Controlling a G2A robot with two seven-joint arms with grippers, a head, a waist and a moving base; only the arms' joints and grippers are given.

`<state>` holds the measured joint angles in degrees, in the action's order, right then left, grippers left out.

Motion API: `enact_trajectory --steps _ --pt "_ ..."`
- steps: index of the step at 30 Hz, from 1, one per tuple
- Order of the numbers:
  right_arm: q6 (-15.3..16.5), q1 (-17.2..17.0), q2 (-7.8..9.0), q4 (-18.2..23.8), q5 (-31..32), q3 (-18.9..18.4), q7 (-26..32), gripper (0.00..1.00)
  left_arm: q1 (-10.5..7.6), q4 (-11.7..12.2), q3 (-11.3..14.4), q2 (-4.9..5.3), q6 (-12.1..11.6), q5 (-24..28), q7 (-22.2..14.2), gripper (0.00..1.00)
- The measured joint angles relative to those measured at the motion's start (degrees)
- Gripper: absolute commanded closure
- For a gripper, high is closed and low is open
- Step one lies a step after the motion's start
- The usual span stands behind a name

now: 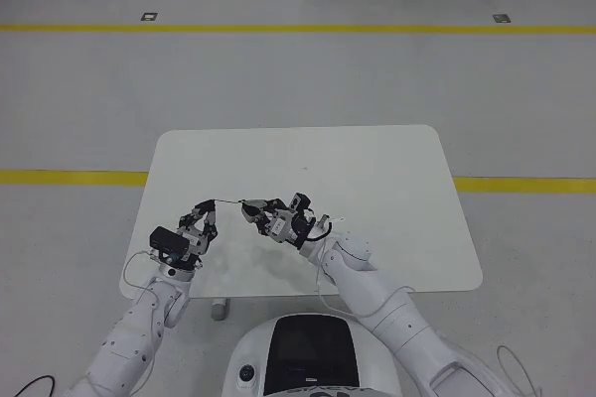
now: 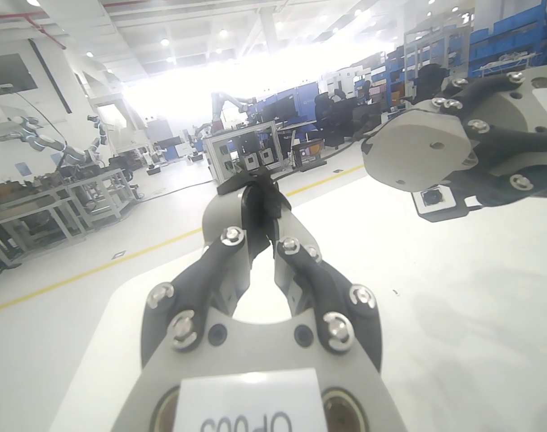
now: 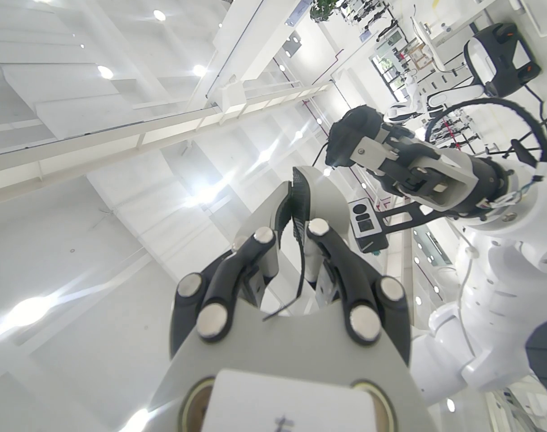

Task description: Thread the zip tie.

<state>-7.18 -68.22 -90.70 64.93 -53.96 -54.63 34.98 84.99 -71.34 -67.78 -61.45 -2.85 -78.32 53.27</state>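
A thin black zip tie (image 1: 226, 201) spans the short gap between my two grippers, held in the air over the front left part of the white table (image 1: 377, 198). My left gripper (image 1: 210, 205) is shut, its black-wrapped tips (image 2: 255, 188) pinched on one end of the tie. Facing it close by, my right gripper (image 1: 246, 208) is shut on the tie's strap (image 3: 299, 278), whose loose tail sticks out behind the fingers. The right wrist view shows the left gripper (image 3: 341, 146) just beyond the right fingertips (image 3: 300, 191).
The table's front edge (image 1: 228, 293) lies just below both arms, and its left edge (image 1: 144, 213) is near the left arm. Bare tabletop stretches to the right and toward the back. Yellow floor lines (image 1: 60, 177) run past the table.
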Motion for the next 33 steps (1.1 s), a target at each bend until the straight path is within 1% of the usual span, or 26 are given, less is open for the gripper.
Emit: enact_trajectory --steps 12,18,33 --pt "0.0 -0.1 0.00 0.1 0.0 0.0 -0.1 1.00 0.44 -0.1 -0.4 -0.15 -0.5 -0.6 0.0 1.00" --pt "0.3 -1.1 0.20 2.0 0.7 -0.1 -1.2 1.00 0.71 -0.4 -0.5 -0.21 -0.9 -0.8 0.0 1.00" --pt "3.3 -2.2 0.44 3.9 1.0 -1.0 -2.2 1.00 1.29 -0.9 -0.9 -0.37 -1.6 -1.2 0.3 1.00"
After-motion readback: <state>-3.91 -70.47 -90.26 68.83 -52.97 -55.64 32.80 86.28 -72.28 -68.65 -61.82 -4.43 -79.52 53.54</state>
